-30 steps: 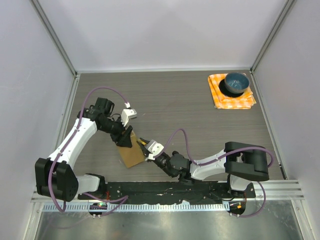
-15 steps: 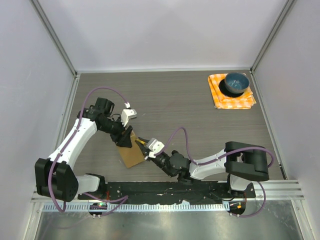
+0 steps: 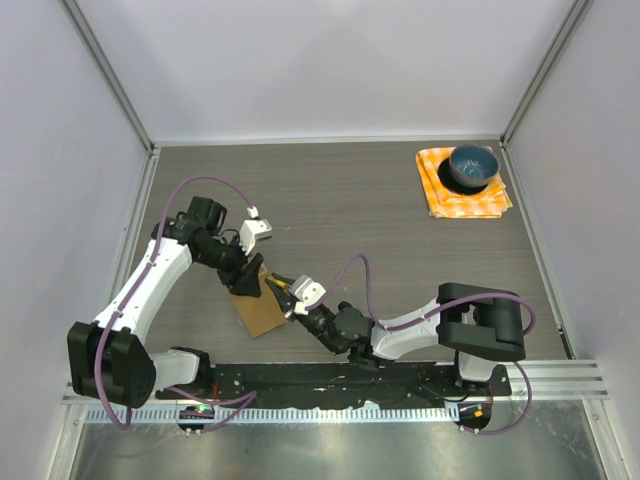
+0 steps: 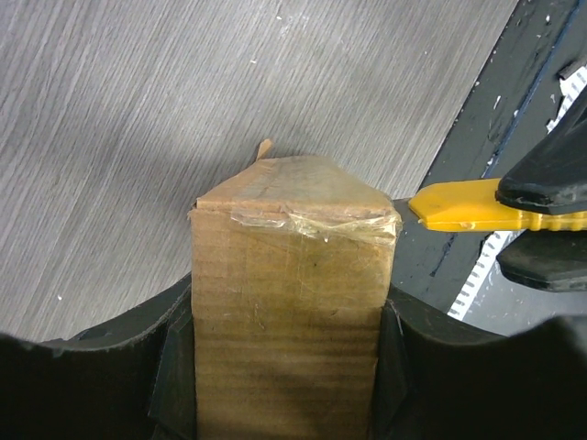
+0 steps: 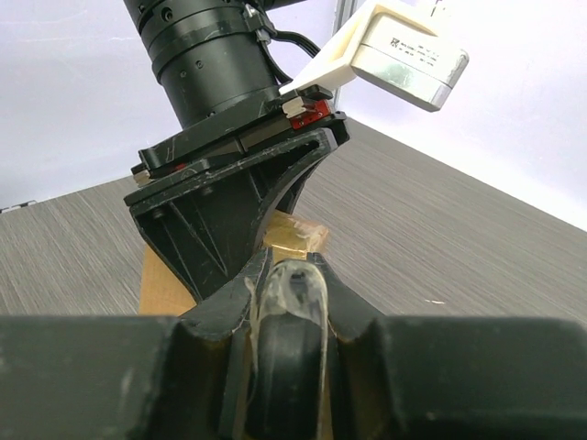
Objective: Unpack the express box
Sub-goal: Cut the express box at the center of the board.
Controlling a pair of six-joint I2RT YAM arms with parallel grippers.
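The express box, a flat brown carton sealed with clear tape, stands tilted on the table near the front edge. My left gripper is shut on its two sides; in the left wrist view the box fills the gap between the black fingers. My right gripper is shut on a yellow cutter with a dark handle. The cutter's yellow tip sits right beside the box's taped top corner; whether they touch I cannot tell. In the right wrist view the left gripper hides most of the box.
A blue bowl sits on an orange checked cloth at the far right corner. The black base rail runs along the near edge just in front of the box. Grey walls enclose the table on three sides.
Both grippers, the box and the cutter have shifted slightly to the left. Both grips are unchanged.
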